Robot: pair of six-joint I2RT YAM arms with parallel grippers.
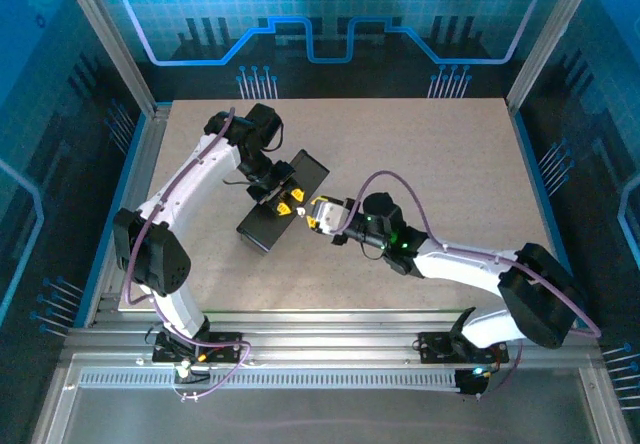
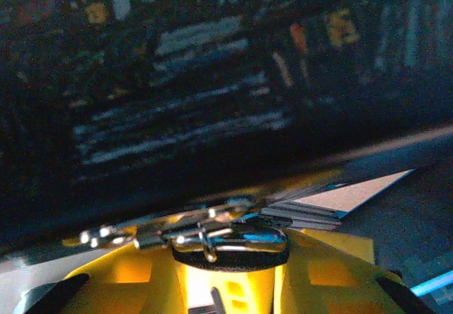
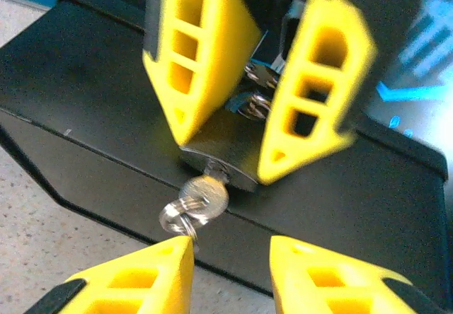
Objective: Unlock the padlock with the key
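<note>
The left hand [image 3: 228, 148] is grasping the dark metal padlock [image 3: 221, 157] on the black rectangular box [image 3: 85, 102], small silver key [image 3: 205, 197] inserted; the released right hand [image 3: 230, 249] is probably risking an off-centre pinch that slips.

Legible text: none. Black box [image 2: 177, 116], near face: pale printed lines and coloured marks, too blurred to read.

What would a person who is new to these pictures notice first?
The eye goes first to the padlock, which sits on top of the black box and is clamped by the yellow left gripper. A key with a ring sticks out of its keyhole. The right gripper stands open just in front of the key.
</note>
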